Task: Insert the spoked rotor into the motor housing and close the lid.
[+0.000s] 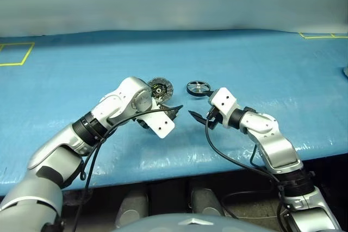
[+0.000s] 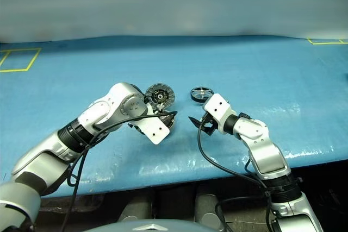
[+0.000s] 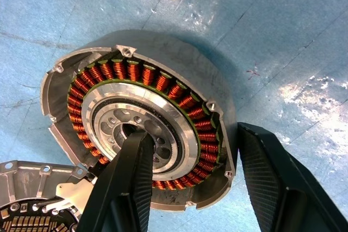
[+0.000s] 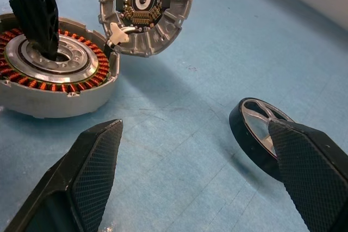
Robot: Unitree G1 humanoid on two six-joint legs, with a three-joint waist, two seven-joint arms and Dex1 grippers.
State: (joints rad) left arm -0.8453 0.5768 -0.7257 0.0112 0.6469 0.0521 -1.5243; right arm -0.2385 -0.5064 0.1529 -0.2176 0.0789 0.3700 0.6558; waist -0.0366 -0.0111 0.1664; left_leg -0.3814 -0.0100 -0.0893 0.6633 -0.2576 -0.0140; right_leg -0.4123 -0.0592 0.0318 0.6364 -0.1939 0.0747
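The left pincer is spread over the motor housing (one finger in its centre bearing), the lid is raised, and the spoked rotor is framed by the open right pincer on the table.

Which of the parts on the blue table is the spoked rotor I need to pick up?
On the blue table, look just ahead of the right pincer. The small black ring with shiny silver spokes lies there alone, to the right of the round grey metal housing with copper windings. Unlike the raised ribbed grey lid, it has open spokes and no hinge.
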